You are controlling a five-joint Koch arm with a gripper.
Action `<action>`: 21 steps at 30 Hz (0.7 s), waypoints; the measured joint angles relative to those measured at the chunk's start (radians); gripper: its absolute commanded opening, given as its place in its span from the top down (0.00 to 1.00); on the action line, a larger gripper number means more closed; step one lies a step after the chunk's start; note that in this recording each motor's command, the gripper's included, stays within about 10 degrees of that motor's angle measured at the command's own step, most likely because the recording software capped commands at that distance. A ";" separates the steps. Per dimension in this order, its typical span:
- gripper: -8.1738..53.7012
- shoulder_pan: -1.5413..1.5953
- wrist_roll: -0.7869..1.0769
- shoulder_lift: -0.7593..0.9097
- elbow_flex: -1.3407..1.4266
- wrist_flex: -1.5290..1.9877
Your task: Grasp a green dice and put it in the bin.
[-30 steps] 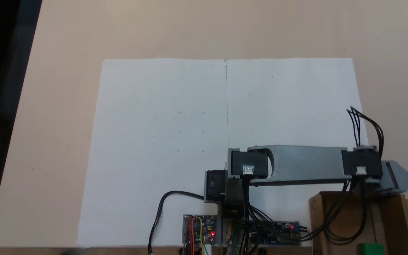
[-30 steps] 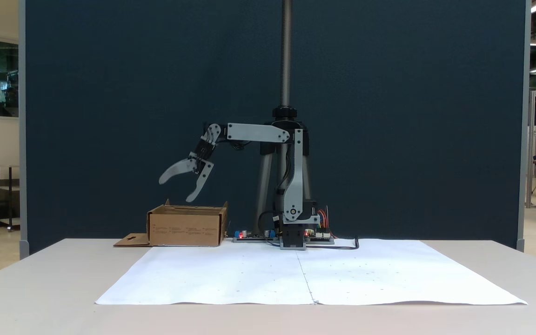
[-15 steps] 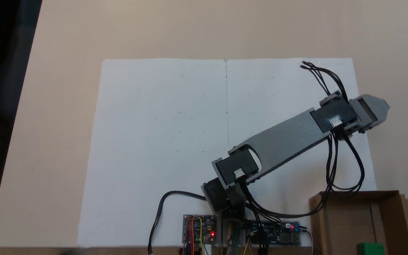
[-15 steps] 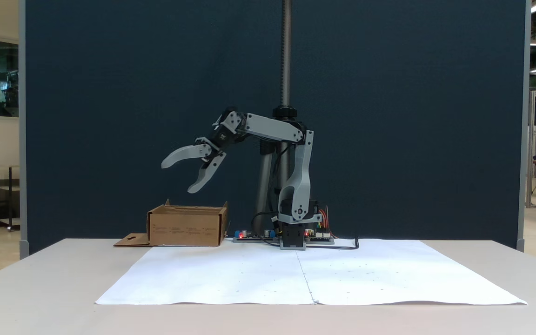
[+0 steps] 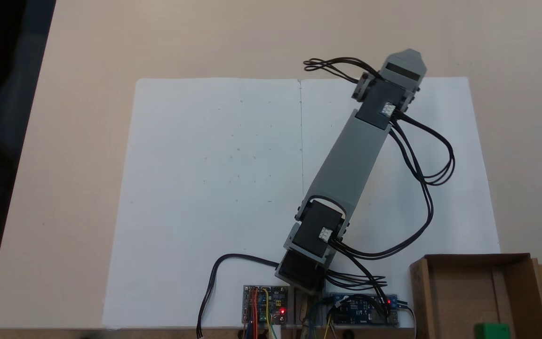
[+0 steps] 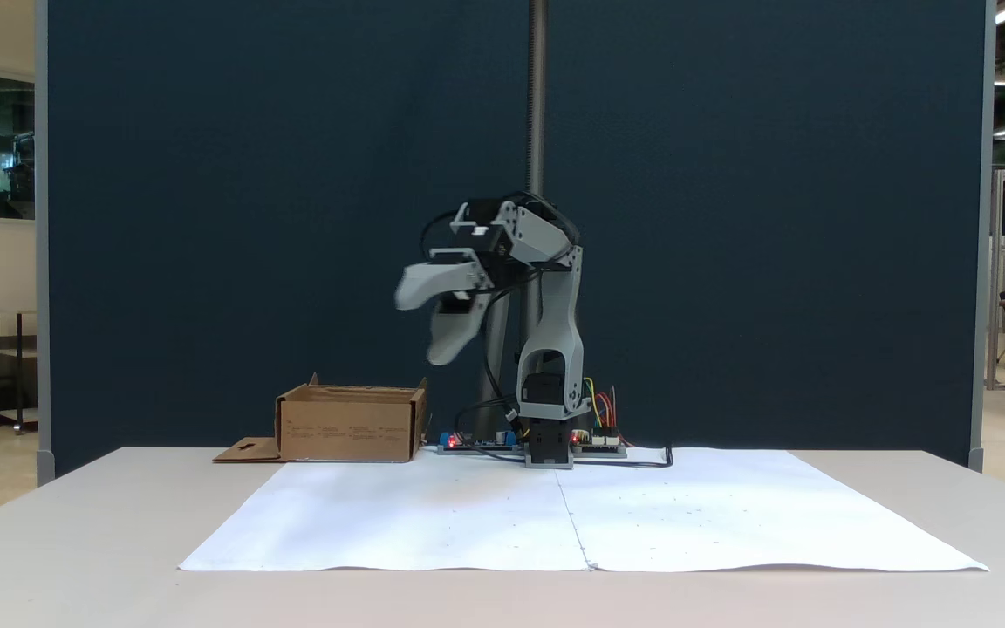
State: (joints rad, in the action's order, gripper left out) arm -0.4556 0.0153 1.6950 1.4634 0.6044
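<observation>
Indoors, beige table (image 5: pixel 87 141), white paper (image 6: pixel 433 523), navy backdrop (image 6: pixel 729 218), gripper (image 6: pixel 422 327) agape, empty.

The arm (image 5: pixel 353 155) swings away from the bin (image 5: pixel 422 292). A second ago it reaches sideways over the bin; now, in the top view, it points up across the paper (image 5: pixel 214 188). In the front view the gripper (image 6: pixel 420 327) sits closer to the base, higher, with jaws apart, holding nothing.
</observation>
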 measured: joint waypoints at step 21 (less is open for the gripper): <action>0.14 0.394 -0.014 0.181 0.557 -0.419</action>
State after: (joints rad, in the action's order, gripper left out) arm -0.0614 0.0015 1.8761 2.0203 0.1856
